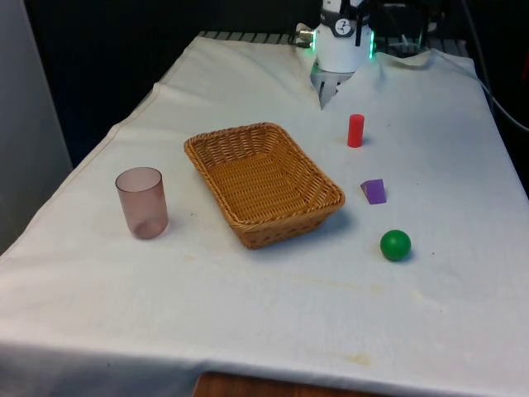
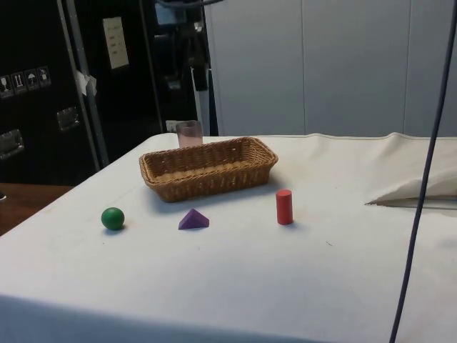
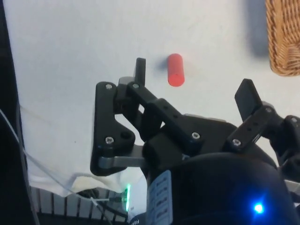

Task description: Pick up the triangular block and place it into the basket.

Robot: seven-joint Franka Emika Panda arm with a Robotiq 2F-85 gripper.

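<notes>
The green ball [image 1: 395, 245] sat nearest, the purple triangular block [image 1: 374, 191] just beyond at its eleven o'clock, right of the basket [image 1: 248, 141]; my gripper [image 3: 194, 79] hung wide open, empty, near the red cylinder [image 1: 355, 131], which I risked toppling descending.

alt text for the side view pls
A purple triangular block lies on the white-clothed table between a green ball and an upright red cylinder, with a wicker basket just behind and a pink cup beyond it.
</notes>
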